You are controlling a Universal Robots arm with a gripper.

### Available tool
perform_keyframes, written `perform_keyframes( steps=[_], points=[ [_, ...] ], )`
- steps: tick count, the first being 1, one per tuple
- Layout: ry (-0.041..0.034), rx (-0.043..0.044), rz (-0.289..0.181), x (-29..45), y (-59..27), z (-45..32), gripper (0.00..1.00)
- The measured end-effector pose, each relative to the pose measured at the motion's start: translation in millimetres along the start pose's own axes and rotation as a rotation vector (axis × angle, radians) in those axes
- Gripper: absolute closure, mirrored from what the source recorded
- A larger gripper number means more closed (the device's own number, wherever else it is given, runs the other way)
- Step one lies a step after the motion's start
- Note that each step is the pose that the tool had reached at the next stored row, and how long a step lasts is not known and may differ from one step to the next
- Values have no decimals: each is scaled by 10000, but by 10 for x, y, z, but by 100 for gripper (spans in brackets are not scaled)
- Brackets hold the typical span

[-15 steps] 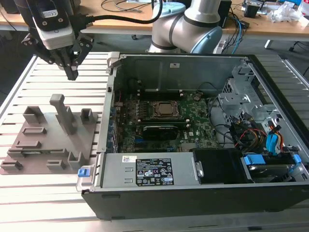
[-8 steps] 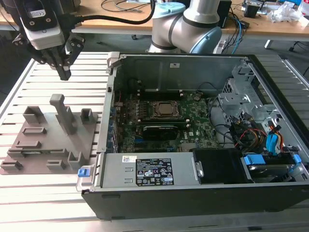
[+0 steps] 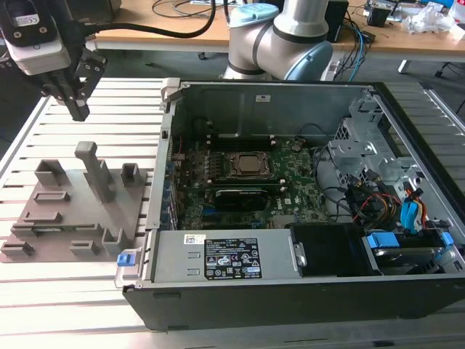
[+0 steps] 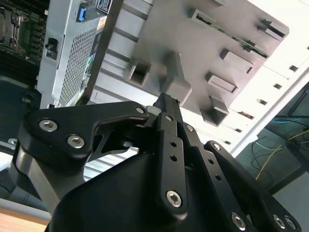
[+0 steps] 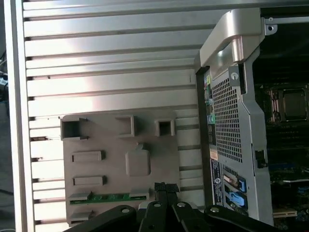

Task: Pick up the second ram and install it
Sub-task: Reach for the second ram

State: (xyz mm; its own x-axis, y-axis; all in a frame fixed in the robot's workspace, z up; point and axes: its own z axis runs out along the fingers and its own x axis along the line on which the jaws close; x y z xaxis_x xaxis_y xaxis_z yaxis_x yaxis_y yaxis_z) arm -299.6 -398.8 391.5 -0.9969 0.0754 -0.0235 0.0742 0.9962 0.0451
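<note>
Your claw (image 3: 78, 114) hangs at the exterior view's upper left, over the slatted counter (image 3: 43, 305) and above the far end of the grey holder tray (image 3: 73, 207). Its fingers are pressed together with nothing between them. In the first wrist view you can see the second ram (image 5: 108, 197) lying in a long slot of that tray, with its green edge facing up. The open computer case (image 3: 290, 291) stands at the exterior view's right of the tray. Its motherboard (image 3: 290, 193) is exposed, and the processor socket (image 3: 249, 164) is near the board's middle.
</note>
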Motion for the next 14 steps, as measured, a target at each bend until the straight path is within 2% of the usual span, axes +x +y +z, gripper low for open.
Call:
perform_keyframes(
  steps=[2,4,6,10,14],
  points=[
    [0,0,0,39,-3,0,89],
    [-1,0,-1,109,-8,-1,89],
    [0,1,-1,224,-17,-2,89],
    [0,1,-1,352,-27,-3,89],
    [0,0,-1,437,-33,-3,89]
  ],
)
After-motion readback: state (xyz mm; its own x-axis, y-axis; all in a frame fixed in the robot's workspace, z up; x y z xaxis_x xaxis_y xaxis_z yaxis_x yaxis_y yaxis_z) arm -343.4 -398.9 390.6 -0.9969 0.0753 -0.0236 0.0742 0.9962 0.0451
